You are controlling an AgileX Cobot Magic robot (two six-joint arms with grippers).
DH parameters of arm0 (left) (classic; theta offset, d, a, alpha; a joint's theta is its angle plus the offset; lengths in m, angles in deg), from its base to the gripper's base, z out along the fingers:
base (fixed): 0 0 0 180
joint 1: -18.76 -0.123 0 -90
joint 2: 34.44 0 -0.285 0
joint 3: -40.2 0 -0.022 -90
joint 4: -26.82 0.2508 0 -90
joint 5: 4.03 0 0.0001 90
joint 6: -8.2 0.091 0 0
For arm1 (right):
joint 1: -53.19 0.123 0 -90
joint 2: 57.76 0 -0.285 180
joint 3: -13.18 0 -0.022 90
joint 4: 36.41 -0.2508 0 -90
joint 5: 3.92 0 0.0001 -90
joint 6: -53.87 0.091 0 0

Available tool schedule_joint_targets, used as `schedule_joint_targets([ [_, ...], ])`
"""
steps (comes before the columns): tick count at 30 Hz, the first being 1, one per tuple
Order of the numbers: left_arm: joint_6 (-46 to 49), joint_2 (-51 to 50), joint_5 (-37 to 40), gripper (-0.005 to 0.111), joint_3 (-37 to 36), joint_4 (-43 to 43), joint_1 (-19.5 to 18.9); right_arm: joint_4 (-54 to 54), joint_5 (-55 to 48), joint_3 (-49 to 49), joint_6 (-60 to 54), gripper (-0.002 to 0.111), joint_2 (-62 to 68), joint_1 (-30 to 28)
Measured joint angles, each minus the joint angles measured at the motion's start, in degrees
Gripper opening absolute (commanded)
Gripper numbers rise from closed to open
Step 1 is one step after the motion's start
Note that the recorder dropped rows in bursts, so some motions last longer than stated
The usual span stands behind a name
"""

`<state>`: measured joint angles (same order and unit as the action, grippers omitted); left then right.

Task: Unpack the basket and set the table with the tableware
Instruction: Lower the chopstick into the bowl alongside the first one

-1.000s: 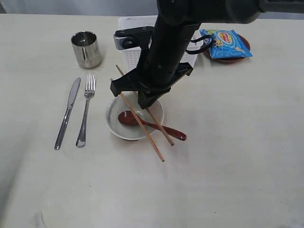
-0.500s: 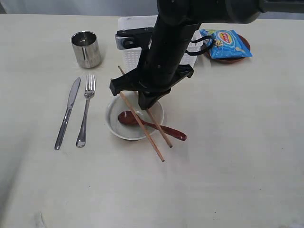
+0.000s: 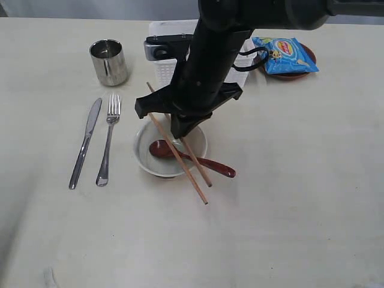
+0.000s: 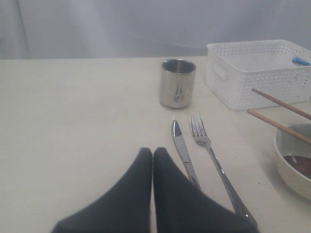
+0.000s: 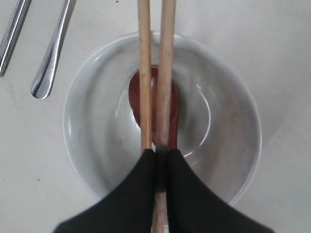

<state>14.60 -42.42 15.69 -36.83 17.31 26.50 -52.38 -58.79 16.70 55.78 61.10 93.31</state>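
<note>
Nearest on the table (image 3: pixel 288 228): chopsticks (image 3: pixel 195 180) slanting across the bowl (image 3: pixel 146 157), tips past its rim at 5 o'clock, one at least pinched in the clenched right claw (image 5: pixel 156 154) above. Inside the bowl, a spoon (image 3: pixel 219 168), handle out toward 4 o'clock. At 9 o'clock of the bowl, fork (image 3: pixel 108 144) and knife (image 3: pixel 85 144) side by side. Left claw (image 4: pixel 153 151) clenched, empty, well short of the knife. Farther off, cup (image 3: pixel 109 63) at 11 o'clock, basket (image 3: pixel 165 75) at 12, packet (image 3: pixel 287 55) on a plate (image 3: pixel 294 75) at 2.

Knife (image 3: pixel 85 143) and fork (image 3: pixel 108 141) are laid left of the bowl (image 3: pixel 144 157), cup (image 3: pixel 108 62) behind them. Spoon (image 3: pixel 162 149) is set in the bowl, chopsticks (image 3: pixel 192 180) above; basket (image 3: pixel 163 31) is placed behind.
</note>
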Motion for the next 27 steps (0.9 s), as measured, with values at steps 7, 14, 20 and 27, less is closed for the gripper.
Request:
schedule_joint_targets([
  [7,0.0,0.0,0.0,0.000,0.0,0.0,0.0,-0.2,0.5,-0.6,0.0,0.000,0.0,0.0],
  [14,0.0,0.0,0.0,0.000,0.0,0.0,0.0,-0.9,3.4,-2.9,-0.6,0.000,0.0,0.0],
  [20,0.0,0.0,0.0,0.000,0.0,0.0,0.0,-1.2,3.9,-2.9,-2.3,0.000,0.0,0.0],
  [27,0.0,0.0,0.0,0.000,0.0,0.0,0.0,-1.3,2.2,-2.9,-3.8,0.000,0.0,0.0],
])
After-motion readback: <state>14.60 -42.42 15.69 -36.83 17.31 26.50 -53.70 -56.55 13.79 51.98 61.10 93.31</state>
